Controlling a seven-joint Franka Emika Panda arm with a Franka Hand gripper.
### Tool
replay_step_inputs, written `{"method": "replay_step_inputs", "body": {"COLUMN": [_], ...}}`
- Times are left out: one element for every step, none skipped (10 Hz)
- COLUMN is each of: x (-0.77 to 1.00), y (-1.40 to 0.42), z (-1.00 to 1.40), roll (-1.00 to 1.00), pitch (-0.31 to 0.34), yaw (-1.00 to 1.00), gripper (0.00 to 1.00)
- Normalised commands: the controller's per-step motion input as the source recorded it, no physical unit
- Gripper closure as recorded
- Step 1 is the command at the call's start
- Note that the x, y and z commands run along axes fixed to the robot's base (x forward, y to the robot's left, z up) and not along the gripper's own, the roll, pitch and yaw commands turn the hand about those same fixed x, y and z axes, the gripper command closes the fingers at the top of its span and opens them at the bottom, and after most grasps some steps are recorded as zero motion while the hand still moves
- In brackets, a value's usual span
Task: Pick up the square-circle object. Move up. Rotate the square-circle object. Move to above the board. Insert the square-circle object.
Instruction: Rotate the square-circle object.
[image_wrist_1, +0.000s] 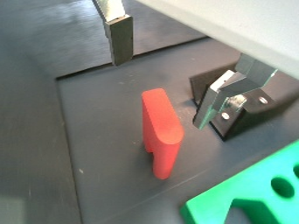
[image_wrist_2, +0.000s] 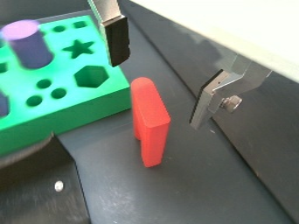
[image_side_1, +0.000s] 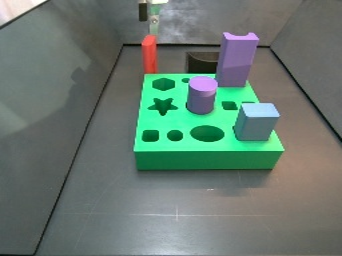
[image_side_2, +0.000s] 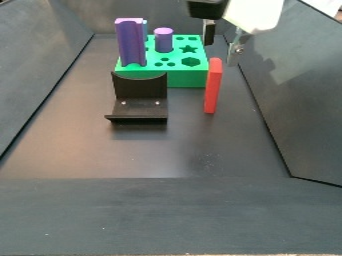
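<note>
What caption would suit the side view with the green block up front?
Gripper hovers above the upright red square-circle object, behind the green board.

The gripper (image_wrist_2: 163, 66) above the red piece (image_wrist_2: 147, 121) has silver fingers (image_wrist_2: 216, 94) with dark pads. Beside the red piece, the board (image_side_1: 203, 145) is bright green, bearing a purple cylinder, a tall purple block and a light-blue cube (image_side_1: 257, 122). The floor (image_side_2: 160, 150) is black.
</note>
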Motion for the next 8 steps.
{"method": "replay_step_inputs", "body": {"x": [0.04, 0.04, 0.04, 0.04, 0.04, 0.00, 0.00, 0.02], "y": [0.03, 0.03, 0.03, 0.03, 0.03, 0.00, 0.00, 0.00], "z": [-0.03, -0.03, -0.03, -0.03, -0.03, -1.00, -1.00, -1.00], "roll": [0.01, 0.02, 0.02, 0.01, 0.01, 0.01, 0.01, 0.01], "pitch": [0.017, 0.021, 0.022, 0.022, 0.022, 0.022, 0.018, -0.010], "yaw": [-1.00, -1.00, -0.74, -0.50, -0.38, -0.18, -0.12, -0.07], "gripper": [0.00, 0.00, 0.00, 0.00, 0.00, 0.00, 0.00, 0.00]}}
